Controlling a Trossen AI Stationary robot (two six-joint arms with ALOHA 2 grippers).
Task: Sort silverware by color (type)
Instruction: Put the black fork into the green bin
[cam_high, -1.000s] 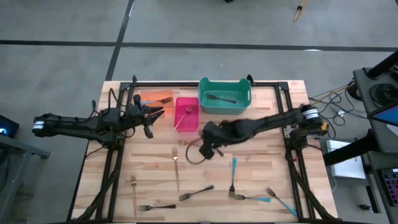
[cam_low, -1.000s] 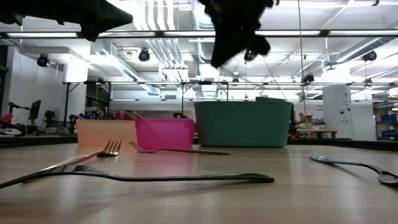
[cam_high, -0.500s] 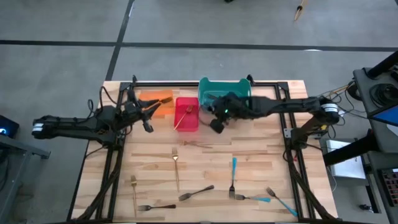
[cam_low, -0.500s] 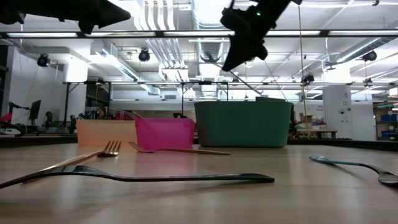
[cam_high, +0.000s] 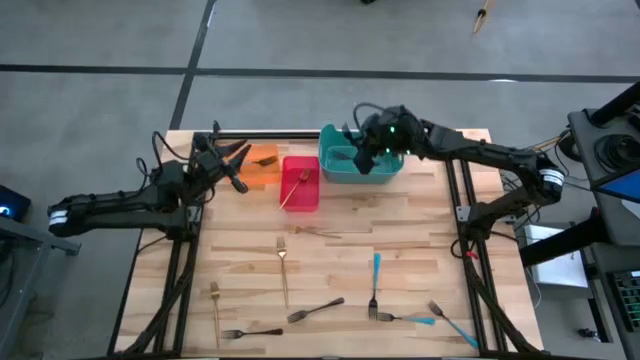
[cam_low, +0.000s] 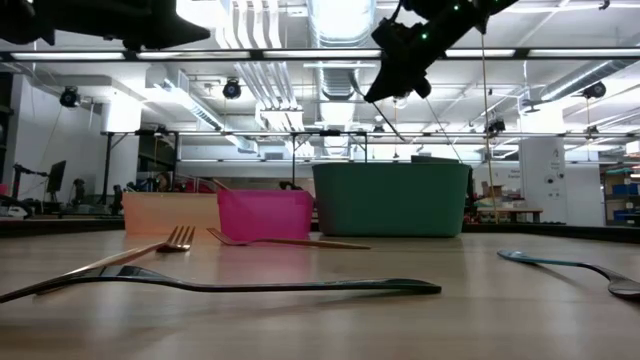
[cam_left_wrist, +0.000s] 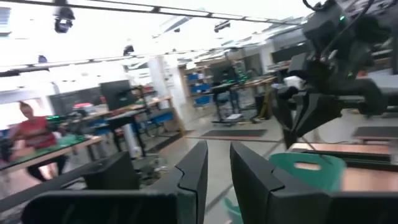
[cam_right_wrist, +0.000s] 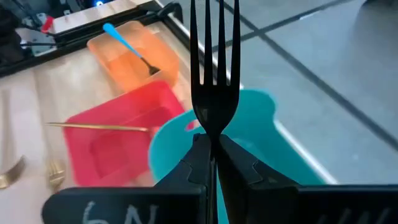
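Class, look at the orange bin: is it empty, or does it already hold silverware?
Not empty. The right wrist view shows a blue-handled fork lying inside the orange bin, next to the red bin.

Pale planked wooden table (cam_high: 420, 250), matt grain. Teal plastic bin (cam_high: 345, 168), red plastic bin (cam_high: 300, 190), translucent orange plastic bin (cam_high: 262, 170), all smooth. Dark grey metal fork (cam_right_wrist: 211, 68), dull sheen; gold metal fork (cam_high: 283, 262) shinier.

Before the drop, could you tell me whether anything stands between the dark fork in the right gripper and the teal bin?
Nothing visible does. The right gripper, shut on the dark fork, hangs above the teal bin, whose open top lies directly beneath. The left gripper is drawing back at the orange bin's left edge.
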